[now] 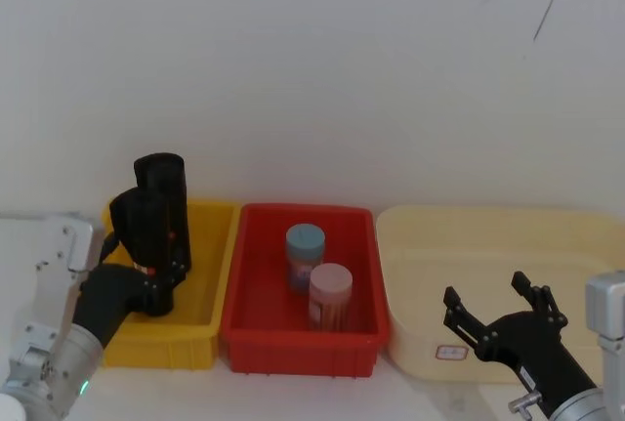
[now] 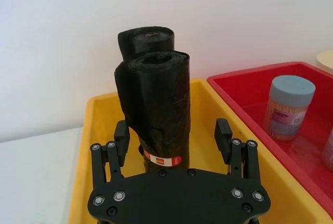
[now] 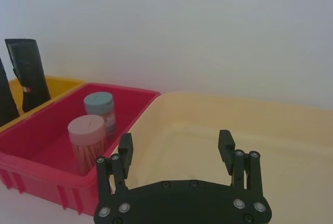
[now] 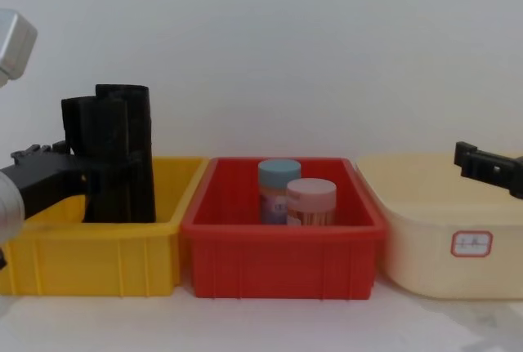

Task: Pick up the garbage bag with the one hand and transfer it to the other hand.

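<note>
The garbage bag point(image 2: 156, 99), a tall black roll with a red-and-white label band, stands upright in the yellow bin point(image 1: 210, 274). A second, alike roll point(image 1: 164, 182) stands just behind it. My left gripper point(image 2: 173, 133) is open with a finger on each side of the near roll's lower part, and a gap shows at both fingers. In the head view the same left gripper point(image 1: 151, 279) sits low at that roll point(image 1: 145, 226). My right gripper point(image 1: 486, 294) hangs open and empty over the cream basin point(image 1: 488, 235).
A red bin point(image 1: 293, 353) between the yellow bin and the basin holds a blue-lidded jar point(image 1: 305, 245) and a pink-lidded jar point(image 1: 331, 289). The three containers stand side by side against a white wall.
</note>
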`<state>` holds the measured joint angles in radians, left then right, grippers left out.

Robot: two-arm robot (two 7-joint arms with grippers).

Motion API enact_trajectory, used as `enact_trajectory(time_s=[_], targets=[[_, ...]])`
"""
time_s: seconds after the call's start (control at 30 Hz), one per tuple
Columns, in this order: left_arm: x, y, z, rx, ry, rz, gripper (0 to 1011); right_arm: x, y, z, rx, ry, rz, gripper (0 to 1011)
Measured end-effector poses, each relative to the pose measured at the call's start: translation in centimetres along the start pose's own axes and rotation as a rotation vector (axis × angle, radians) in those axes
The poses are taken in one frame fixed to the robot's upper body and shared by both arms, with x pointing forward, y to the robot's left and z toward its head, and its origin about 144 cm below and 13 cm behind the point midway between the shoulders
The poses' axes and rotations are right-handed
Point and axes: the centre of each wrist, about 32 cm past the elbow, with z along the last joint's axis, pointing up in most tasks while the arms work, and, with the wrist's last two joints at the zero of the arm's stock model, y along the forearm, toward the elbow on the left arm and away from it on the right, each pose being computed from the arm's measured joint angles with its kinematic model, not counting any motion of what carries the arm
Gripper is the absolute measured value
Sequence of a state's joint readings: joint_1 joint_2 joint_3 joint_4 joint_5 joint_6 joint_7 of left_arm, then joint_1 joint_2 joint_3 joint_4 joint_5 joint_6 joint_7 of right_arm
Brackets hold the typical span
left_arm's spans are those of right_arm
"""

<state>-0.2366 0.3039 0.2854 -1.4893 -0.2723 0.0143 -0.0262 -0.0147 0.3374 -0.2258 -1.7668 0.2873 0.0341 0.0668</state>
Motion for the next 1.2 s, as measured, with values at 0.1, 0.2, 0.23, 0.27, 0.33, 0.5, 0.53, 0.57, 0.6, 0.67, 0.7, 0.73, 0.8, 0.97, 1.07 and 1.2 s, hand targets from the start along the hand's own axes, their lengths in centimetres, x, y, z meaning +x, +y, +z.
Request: enact_trajectory(time_s=[0.1,0.2,0.23,0.27,0.33,0.5,0.53,0.57,0.6,0.67,0.7,0.73,0.8,0.97,1.07,1.2], targets=[[0.0,-0.2,0.0,-0.003,0.001,0.001,1001,0.0,0.0,0.0,0.000,0.000,0.000,1000],[0.0,-0.5,0.0,-0.007,0.001,0.001,1001,0.0,0.0,0.0,0.000,0.000,0.000,1000],[0.0,-0.6,0.0,-0.008,0.001,0.001,1001,0.0,0.0,0.0,0.000,0.000,0.000,1000],[0.0,-0.7,0.0,-0.011,0.001,0.000,1001,0.0,0.0,0.0,0.000,0.000,0.000,1000],[0.0,-0.8,0.1,-0.013,0.001,0.000,1001,0.0,0.0,0.0,0.000,0.000,0.000,1000],[0.0,-1.4,0.1,-0.019,-0.002,-0.002,1001,0.0,0.0,0.0,0.000,0.000,0.000,1000],[0.0,-1.4,0.1,-0.018,-0.002,-0.002,1001,0.0,0.0,0.0,0.000,0.000,0.000,1000],[0.0,-1.5,0.1,-0.019,-0.003,-0.002,1001,0.0,0.0,0.0,0.000,0.000,0.000,1000],[0.0,-1.6,0.1,-0.019,-0.003,-0.002,1001,0.0,0.0,0.0,0.000,0.000,0.000,999],[0.0,-1.8,0.1,-0.022,-0.004,-0.001,1001,0.0,0.0,0.0,0.000,0.000,0.000,999],[0.0,-1.8,0.1,-0.022,-0.005,-0.001,1001,0.0,0.0,0.0,0.000,0.000,0.000,1000],[0.0,-1.9,0.1,-0.022,-0.005,0.000,1001,0.0,0.0,0.0,0.000,0.000,0.000,1000],[0.0,-2.0,0.2,-0.023,-0.006,0.001,1001,0.0,0.0,0.0,0.000,0.000,0.000,1000],[0.1,-2.3,0.2,-0.025,-0.009,0.008,1001,0.0,0.0,0.0,0.000,0.000,0.000,1000],[0.1,-2.5,0.2,-0.026,-0.010,0.013,968,0.0,0.0,0.0,0.000,0.000,0.000,1000],[0.2,-2.7,0.2,-0.026,-0.012,0.023,907,0.0,0.0,0.0,0.000,0.000,0.000,1000]])
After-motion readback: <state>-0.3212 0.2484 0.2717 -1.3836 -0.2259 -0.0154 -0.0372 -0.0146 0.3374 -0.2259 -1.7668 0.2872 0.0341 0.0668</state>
